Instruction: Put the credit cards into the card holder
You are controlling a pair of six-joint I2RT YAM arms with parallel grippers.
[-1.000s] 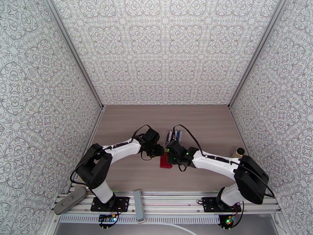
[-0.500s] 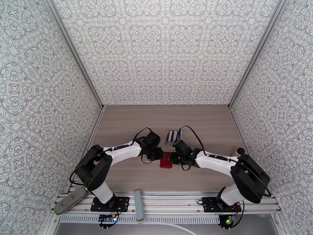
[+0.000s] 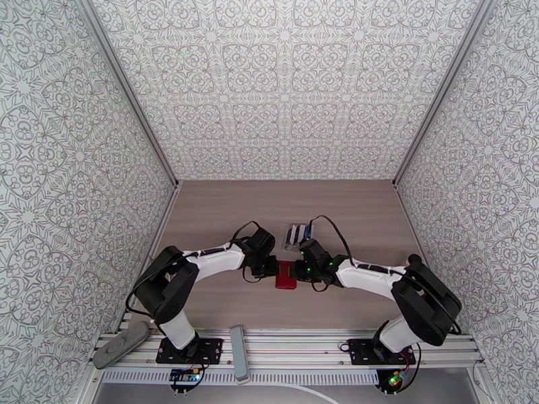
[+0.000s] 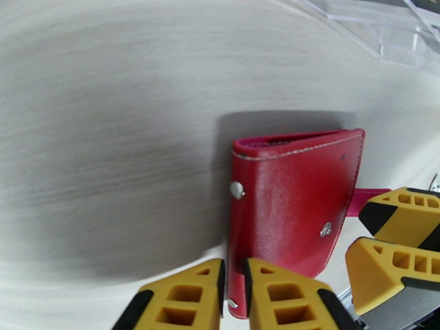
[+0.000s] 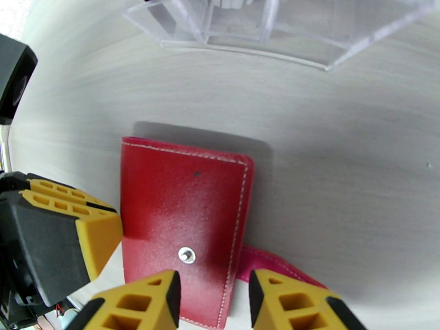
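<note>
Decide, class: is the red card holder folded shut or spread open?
Folded shut: the card holder lies flat showing only its red outer cover. Its snap tab sticks out unfastened, the stud bare.

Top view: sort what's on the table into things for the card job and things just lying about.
For the job: red wallet; cards in their clear stand; left end effector; right end effector.
Lying about: grey bar; grey oval pad, both at the near edge.

Left tool is at the card holder's left edge.
</note>
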